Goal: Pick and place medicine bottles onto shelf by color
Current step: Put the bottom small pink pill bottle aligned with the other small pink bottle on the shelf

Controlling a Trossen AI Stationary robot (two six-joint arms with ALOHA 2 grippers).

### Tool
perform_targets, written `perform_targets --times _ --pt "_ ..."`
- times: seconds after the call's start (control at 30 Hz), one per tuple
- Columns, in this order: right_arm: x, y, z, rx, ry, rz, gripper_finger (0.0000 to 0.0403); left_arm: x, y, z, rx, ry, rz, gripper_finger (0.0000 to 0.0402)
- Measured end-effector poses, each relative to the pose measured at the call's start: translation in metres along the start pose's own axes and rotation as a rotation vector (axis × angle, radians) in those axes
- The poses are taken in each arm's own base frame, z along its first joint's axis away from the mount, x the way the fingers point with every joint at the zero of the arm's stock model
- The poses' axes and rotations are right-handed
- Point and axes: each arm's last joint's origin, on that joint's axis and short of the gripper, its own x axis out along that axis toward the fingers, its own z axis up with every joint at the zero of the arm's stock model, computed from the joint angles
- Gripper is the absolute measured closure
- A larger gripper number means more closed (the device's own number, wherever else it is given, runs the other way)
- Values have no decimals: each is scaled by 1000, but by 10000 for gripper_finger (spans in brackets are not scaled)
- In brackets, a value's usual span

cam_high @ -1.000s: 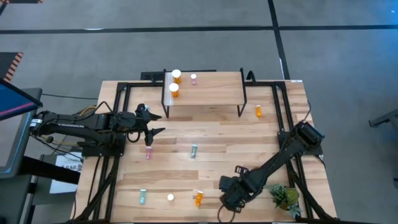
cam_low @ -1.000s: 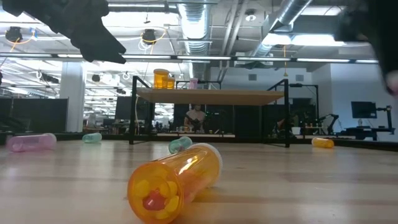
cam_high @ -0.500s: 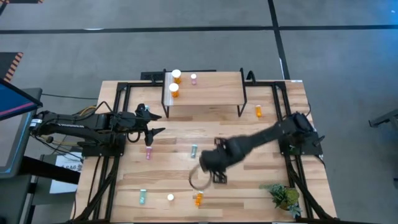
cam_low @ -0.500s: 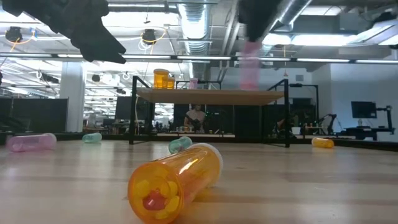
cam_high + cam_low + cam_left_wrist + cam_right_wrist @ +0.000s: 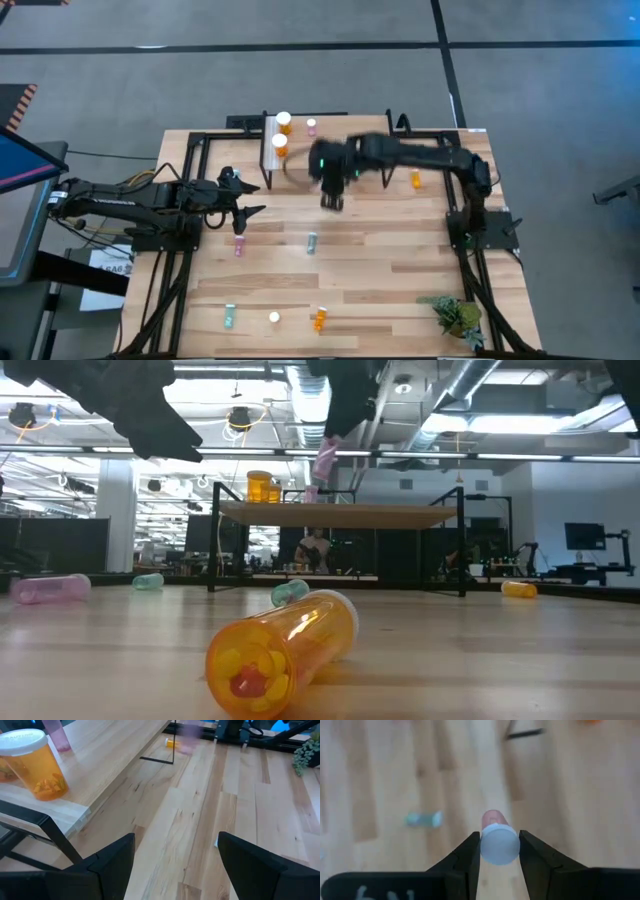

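Right gripper [image 5: 499, 851] is clenched on a pink bottle [image 5: 493, 818] by its white cap, raised above the table [image 5: 400, 280] just in front of the shelf [image 5: 345, 150]; half a second earlier this arm hung over the table's middle, and a second earlier it was low at the near edge beside the plant [image 5: 455, 315]; the low view shows the pink bottle [image 5: 326, 458] hanging above the shelf top [image 5: 340, 512]. Left gripper [image 5: 245, 212] hovers near the table's left edge, fingers spread and empty, unchanged across the frames. Shelf contents: two wide orange bottles [image 5: 281, 134] and one pink bottle [image 5: 311, 126] at its left end. Table contents, unmoved: a pink bottle [image 5: 238, 245], a teal bottle [image 5: 312, 242], an orange bottle [image 5: 416, 178] near the right edge; another teal bottle [image 5: 229, 318] and orange bottle [image 5: 319, 320] at the near edge.
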Motion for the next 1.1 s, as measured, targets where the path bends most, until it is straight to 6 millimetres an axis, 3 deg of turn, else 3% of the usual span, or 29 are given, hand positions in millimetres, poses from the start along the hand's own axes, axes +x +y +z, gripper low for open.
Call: perform_targets --times 0.2,0.4,0.87,1.1 --pt "-15 -50 14 82 -129 2 269 0 0 0 2 -5 -1 132" --pt "-24 -81 18 124 -200 -9 268 0 0 1 2 -14 -3 132" --pt "-30 -108 19 193 -255 -20 258 0 -1 5 -14 -49 -9 132" --pt "-35 -122 20 229 -304 -21 258 10 -4 4 3 -28 -4 132"
